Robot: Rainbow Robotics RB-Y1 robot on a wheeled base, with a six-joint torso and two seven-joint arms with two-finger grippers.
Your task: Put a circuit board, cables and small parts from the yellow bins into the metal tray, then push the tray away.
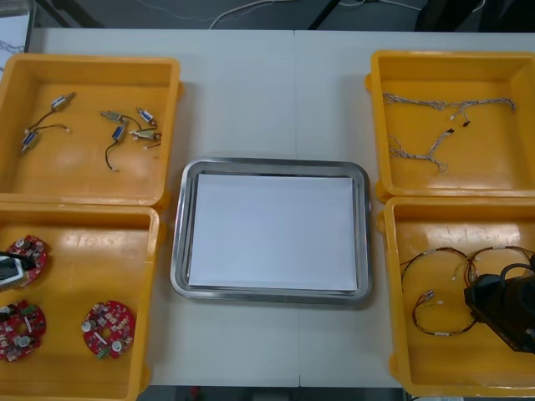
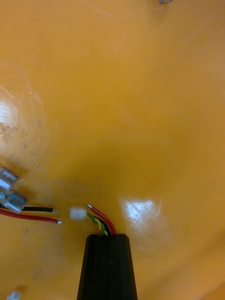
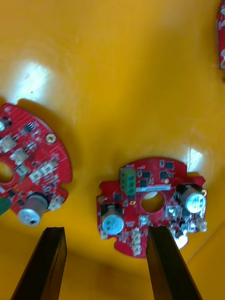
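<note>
In the near-right yellow bin (image 1: 401, 351), my right gripper (image 1: 495, 302) is down among the red and yellow cables (image 1: 435, 322). The right wrist view shows that gripper (image 2: 108, 237) shut, with the cable's red, yellow and black strands (image 2: 101, 220) pinched at its tip just above the bin floor. My left gripper (image 1: 12, 267) hangs over the near-left bin (image 1: 155, 276). It stands open (image 3: 105, 232) above a round red circuit board (image 3: 150, 206), which lies just beyond the fingertips, closer to one finger (image 3: 164, 262). The metal tray (image 1: 272, 167) is white inside.
Two more red boards (image 1: 107, 327) (image 1: 18, 330) lie in the near-left bin. The far-left bin (image 1: 167, 125) holds several small metal parts (image 1: 125, 129). The far-right bin (image 1: 376, 125) holds twisted blue and white cables (image 1: 443, 125). Loose wire ends with metal tips (image 2: 11, 197) lie beside the right gripper.
</note>
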